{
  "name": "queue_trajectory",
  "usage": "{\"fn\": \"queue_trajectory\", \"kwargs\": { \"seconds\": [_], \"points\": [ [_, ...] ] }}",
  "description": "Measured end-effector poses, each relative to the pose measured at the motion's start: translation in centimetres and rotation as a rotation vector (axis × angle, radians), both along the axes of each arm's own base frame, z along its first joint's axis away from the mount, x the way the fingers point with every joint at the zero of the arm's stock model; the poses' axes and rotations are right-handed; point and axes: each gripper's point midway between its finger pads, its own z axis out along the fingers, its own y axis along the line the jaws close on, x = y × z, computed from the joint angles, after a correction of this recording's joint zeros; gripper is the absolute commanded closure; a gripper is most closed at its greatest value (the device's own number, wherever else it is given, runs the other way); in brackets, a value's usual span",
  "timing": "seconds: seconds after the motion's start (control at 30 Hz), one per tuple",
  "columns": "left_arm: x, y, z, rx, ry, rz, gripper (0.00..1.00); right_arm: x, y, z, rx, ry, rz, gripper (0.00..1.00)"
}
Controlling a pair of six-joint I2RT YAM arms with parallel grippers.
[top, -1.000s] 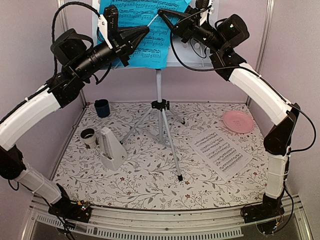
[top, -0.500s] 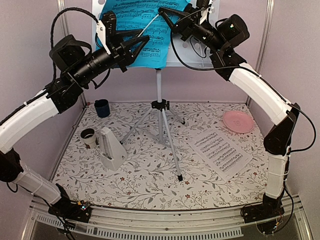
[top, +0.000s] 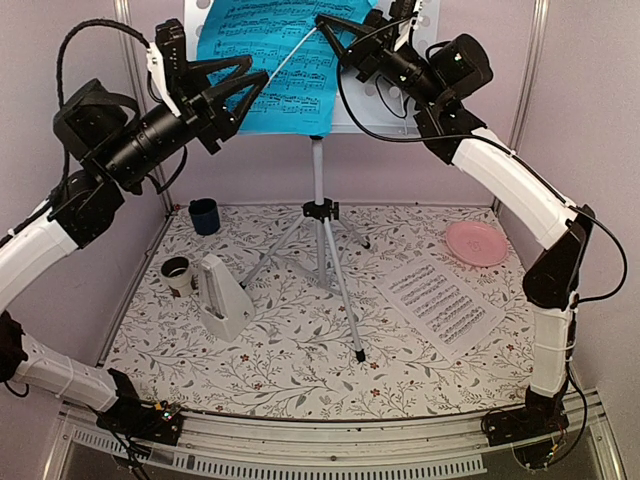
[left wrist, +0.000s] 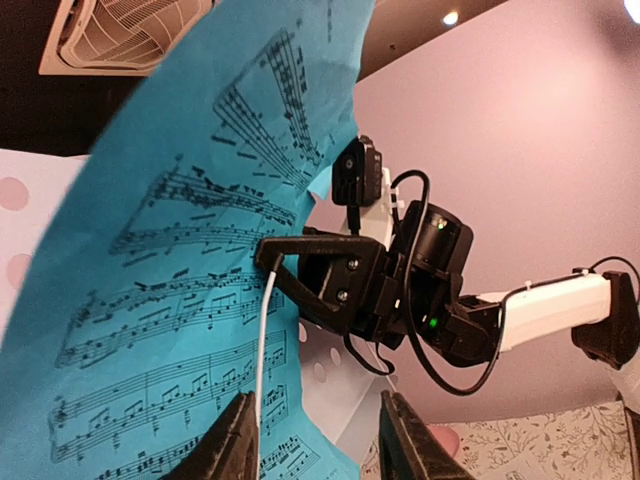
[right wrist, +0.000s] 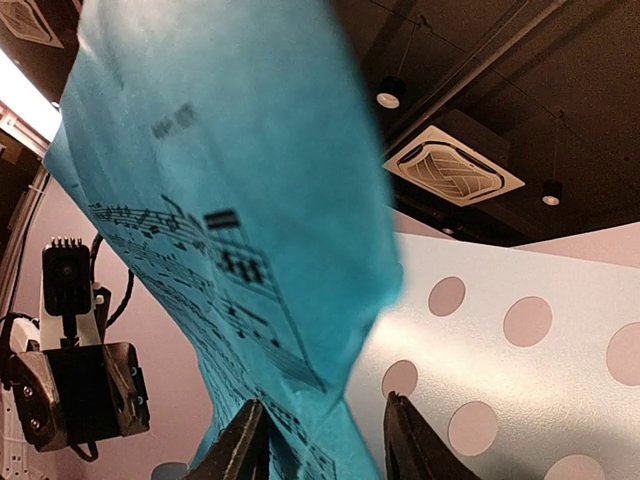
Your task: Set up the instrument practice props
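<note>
We find the blue sheet (top: 265, 40) up on the stand (top: 318, 170), at the far middle of the scene, with its right edge curling off the perforated desk. The left gripper (top: 255, 75) hangs at the sheet's left side, jaws apart, holding nothing. The right gripper (top: 328, 35) sits at the sheet's upper right. Its wrist view shows the fingers spread with the sheet's edge passing between them, not clamped as far as we can tell. The white sheet (top: 445, 303) lies flat on the table (top: 300, 370) at the near right, its long axis running far-left to near-right, well below both grippers. We judge it the next item to fetch, and the right arm the nearer. The metronome (top: 222, 297) stands upright at the near left.
</note>
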Motion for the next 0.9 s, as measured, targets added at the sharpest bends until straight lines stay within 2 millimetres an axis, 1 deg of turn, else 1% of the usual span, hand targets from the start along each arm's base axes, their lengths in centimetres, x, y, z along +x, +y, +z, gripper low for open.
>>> {"fn": "queue_trajectory", "kwargs": {
  "seconds": [0.17, 0.23, 0.33, 0.37, 0.4, 0.53, 0.6, 0.73, 0.87, 0.9],
  "points": [
    [-1.3, 3.2, 1.9, -0.046, 0.003, 0.065, 0.57, 0.4, 0.3, -0.4, -0.001, 0.004, -0.002, 0.59],
    [-1.4, 4.2, 2.3, -0.059, 0.004, 0.101, 0.51, 0.4, 0.3, -0.5, -0.001, 0.005, -0.002, 0.59],
    [-1.1, 5.4, 2.7, -0.064, 0.005, 0.165, 0.38, 0.5, 0.3, -0.4, 0.003, 0.004, -0.004, 0.60],
    [-1.0, 5.6, 2.9, -0.064, 0.003, 0.184, 0.35, 0.5, 0.3, -0.4, 0.005, 0.002, -0.004, 0.59],
    [-0.8, 5.7, 2.9, -0.060, 0.003, 0.200, 0.35, 0.5, 0.3, -0.4, 0.009, 0.000, -0.005, 0.59],
    [0.3, 6.1, 3.0, -0.033, -0.001, 0.277, 0.36, 0.6, 0.3, -0.4, 0.017, -0.005, -0.008, 0.59],
    [0.8, 6.1, 3.4, -0.023, -0.011, 0.307, 0.36, 0.6, 0.3, -0.4, 0.021, -0.007, -0.010, 0.59],
    [1.5, 6.2, 4.9, -0.007, -0.040, 0.360, 0.36, 0.6, 0.2, -0.3, 0.023, -0.008, -0.011, 0.59],
    [1.7, 6.4, 5.4, 0.015, -0.066, 0.396, 0.31, 0.6, 0.2, -0.3, 0.024, -0.009, -0.013, 0.59],
    [1.8, 6.5, 5.5, 0.020, -0.073, 0.405, 0.32, 0.6, 0.2, -0.3, 0.024, -0.010, -0.014, 0.59]
  ]
}}
